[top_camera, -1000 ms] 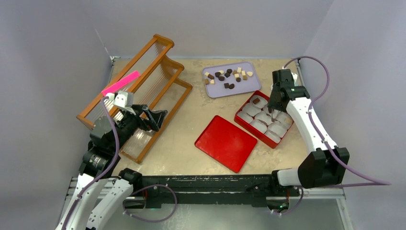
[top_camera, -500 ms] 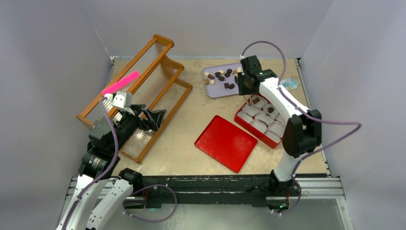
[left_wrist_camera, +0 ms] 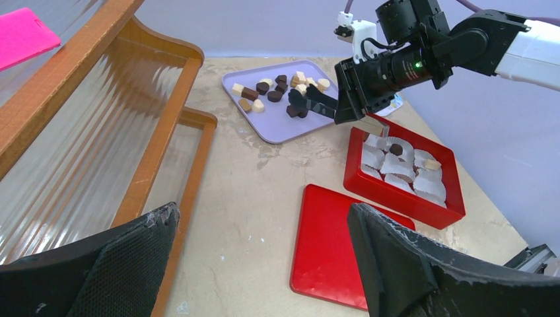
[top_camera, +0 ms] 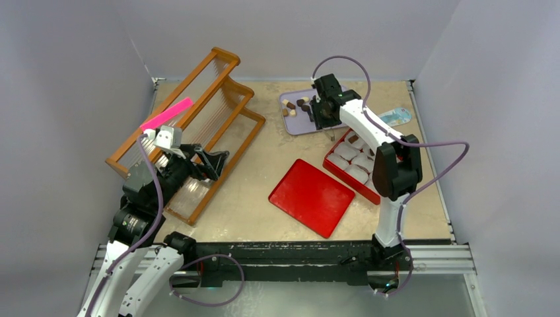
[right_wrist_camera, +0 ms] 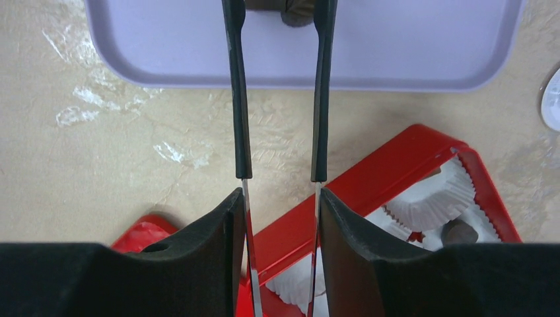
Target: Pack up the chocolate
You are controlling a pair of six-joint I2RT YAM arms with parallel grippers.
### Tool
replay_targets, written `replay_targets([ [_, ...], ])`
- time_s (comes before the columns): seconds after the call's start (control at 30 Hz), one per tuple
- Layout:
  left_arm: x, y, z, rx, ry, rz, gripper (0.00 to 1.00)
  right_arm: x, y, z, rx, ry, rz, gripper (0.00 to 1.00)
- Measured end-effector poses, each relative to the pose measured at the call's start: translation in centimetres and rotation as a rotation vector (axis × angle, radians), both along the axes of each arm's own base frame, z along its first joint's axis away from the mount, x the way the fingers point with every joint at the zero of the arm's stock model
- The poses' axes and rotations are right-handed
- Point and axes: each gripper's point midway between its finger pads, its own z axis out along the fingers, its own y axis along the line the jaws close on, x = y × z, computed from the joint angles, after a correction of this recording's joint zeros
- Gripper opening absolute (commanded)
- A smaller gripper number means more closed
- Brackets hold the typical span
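Several chocolate pieces (top_camera: 296, 105), dark brown, mid-brown and cream, lie on a lavender tray (top_camera: 297, 124), also in the left wrist view (left_wrist_camera: 267, 125). My right gripper (top_camera: 321, 112) is shut on metal tongs (right_wrist_camera: 243, 99) with black tips. The tips stand apart around a dark chocolate (right_wrist_camera: 297, 13) on the tray (right_wrist_camera: 396, 53). The red box (top_camera: 362, 187) holds white paper cups; a dark piece (left_wrist_camera: 396, 149) and a cream piece (left_wrist_camera: 432, 164) sit in cups. My left gripper (left_wrist_camera: 261, 224) is open and empty, near the wooden rack.
A flat red lid (top_camera: 312, 197) lies on the table in front of the box. A wooden rack (top_camera: 221, 105) with a pink card (top_camera: 166, 113) stands at the left. A small oblong blue-and-white piece lies at the back right.
My right arm has swung from over the red box back and left to the lavender tray. The left arm has not moved.
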Motion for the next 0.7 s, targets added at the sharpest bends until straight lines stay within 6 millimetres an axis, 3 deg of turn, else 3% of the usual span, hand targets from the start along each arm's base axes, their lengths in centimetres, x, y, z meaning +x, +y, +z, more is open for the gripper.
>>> replay_targets([
  [0.17, 0.0, 0.0, 0.0, 0.0, 0.0, 0.0, 0.98, 1.4, 0.3, 0.0, -0.012, -0.013, 0.012, 0.45],
  [0.43, 0.0, 0.0, 0.0, 0.0, 0.0, 0.0, 0.98, 1.7, 0.6, -2.0, -0.029, 0.034, 0.034, 0.44],
  [0.7, 0.0, 0.0, 0.0, 0.0, 0.0, 0.0, 0.97, 2.0, 1.2, -2.7, -0.017, 0.056, 0.052, 0.39],
])
